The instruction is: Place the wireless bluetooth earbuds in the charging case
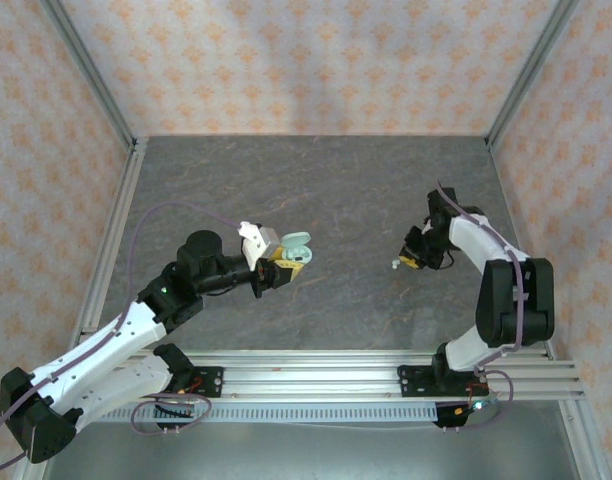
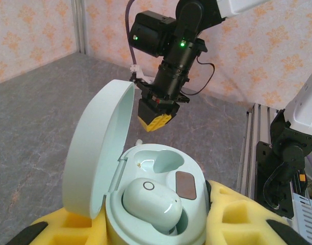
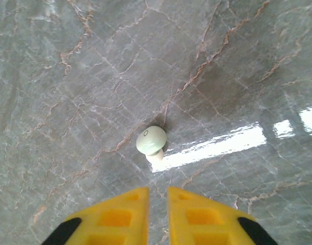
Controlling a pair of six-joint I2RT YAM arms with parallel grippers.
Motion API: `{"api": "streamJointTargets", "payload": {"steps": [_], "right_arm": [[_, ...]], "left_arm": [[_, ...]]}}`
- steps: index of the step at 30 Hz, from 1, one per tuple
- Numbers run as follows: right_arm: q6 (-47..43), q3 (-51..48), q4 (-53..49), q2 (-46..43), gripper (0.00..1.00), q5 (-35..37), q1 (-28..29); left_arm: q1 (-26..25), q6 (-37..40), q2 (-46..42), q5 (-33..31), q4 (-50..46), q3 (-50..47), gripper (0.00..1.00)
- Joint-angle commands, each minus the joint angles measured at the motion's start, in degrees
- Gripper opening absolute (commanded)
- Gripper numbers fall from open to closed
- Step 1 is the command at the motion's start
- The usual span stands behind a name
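Right wrist, earbud [image 3: 151, 140] just beyond right end effector [image 3: 157, 196]

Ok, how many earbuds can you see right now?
2. One earbud sits in the open charging case held by the left fingers; the other earbud lies on the table just ahead of the right fingers. More may be hidden.

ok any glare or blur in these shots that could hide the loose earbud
Right wrist view: bright glare streaks on the table sit right beside the loose earbud, which stays sharp. Left wrist view: the case and the seated earbud are crisp, with a small highlight. Top view: even light; the loose earbud is just a tiny pale speck.
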Motion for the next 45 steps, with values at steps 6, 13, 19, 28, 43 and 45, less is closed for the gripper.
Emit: {"api": "streamJointTargets", "payload": {"steps": [6,13,19,28,43,45], "right_arm": [[-3.0,5.46,-8.14,-1.39,0.31,10.18,3.84],[2.44,4.31,-4.72,0.09,0.37,7.25,4.24],[3.81,5.28,-4.05,3.59,0.37,6.85,4.54],[5.11,6.5,-2.57,7.68,0.36,6.58,5.93],[5.08,8.8,-1.87,13.38,0.36,7.4,6.4],[5.1,8.82,-1.51,14.07,0.35,7.29,6.43]], "left_arm": [[-0.91,-0.21,-1.16,-1.36,-0.24,0.13,0.16],[-1.06,0.24,-1.19,-1.56,-0.65,0.08,0.16],[-1.02,1.08,-0.9,-1.58,-0.97,-0.07,0.16],[-0.98,2.22,0.51,-1.27,-1.21,0.17,0.16],[-1.02,3.17,1.66,-1.54,-1.62,-0.21,0.16],[-1.05,3.19,1.95,-1.54,-1.54,0.1,0.16]]}}
